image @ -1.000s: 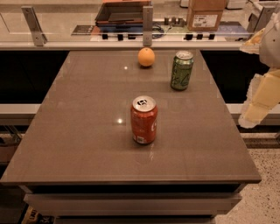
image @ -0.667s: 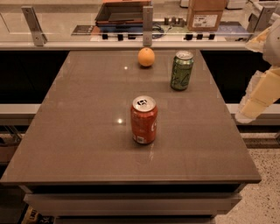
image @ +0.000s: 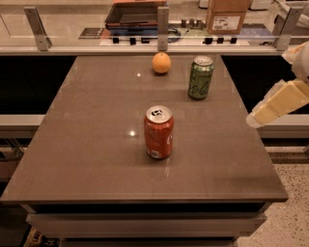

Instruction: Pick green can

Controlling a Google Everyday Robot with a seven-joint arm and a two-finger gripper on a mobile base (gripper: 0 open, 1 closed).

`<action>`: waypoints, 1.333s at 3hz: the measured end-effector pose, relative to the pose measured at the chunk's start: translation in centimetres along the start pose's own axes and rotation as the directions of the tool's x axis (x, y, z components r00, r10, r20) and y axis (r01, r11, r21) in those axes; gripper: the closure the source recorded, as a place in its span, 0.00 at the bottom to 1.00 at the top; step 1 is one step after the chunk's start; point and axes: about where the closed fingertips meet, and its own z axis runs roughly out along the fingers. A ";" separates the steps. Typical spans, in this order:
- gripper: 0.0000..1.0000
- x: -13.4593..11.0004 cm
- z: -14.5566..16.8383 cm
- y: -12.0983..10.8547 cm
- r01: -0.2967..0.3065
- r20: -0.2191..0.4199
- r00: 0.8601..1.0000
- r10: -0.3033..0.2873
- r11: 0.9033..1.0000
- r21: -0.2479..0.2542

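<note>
The green can stands upright on the far right part of the brown table. It has pale swirling markings and a silver top. My gripper shows as a pale cream shape at the right edge of the camera view. It hangs just beyond the table's right edge, to the right of the green can and a little nearer the camera, well apart from it. Nothing is seen in its hold.
An orange-red soda can stands upright at the table's middle. A round orange fruit lies at the far edge, left of the green can. Behind the table runs a counter with metal posts, a tray and a cardboard box.
My gripper has tilted and its lower end has reached leftward toward the table's right edge. The cans and the orange have not moved.
</note>
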 end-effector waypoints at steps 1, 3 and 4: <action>0.00 0.1 1.9 -0.7 -0.099 0.103 0.990 0.095 0.994 0.036; 0.00 -0.8 5.1 -1.8 -0.257 0.326 0.920 0.216 0.962 0.088; 0.00 -1.5 6.1 -2.8 -0.300 0.406 0.885 0.229 0.946 0.121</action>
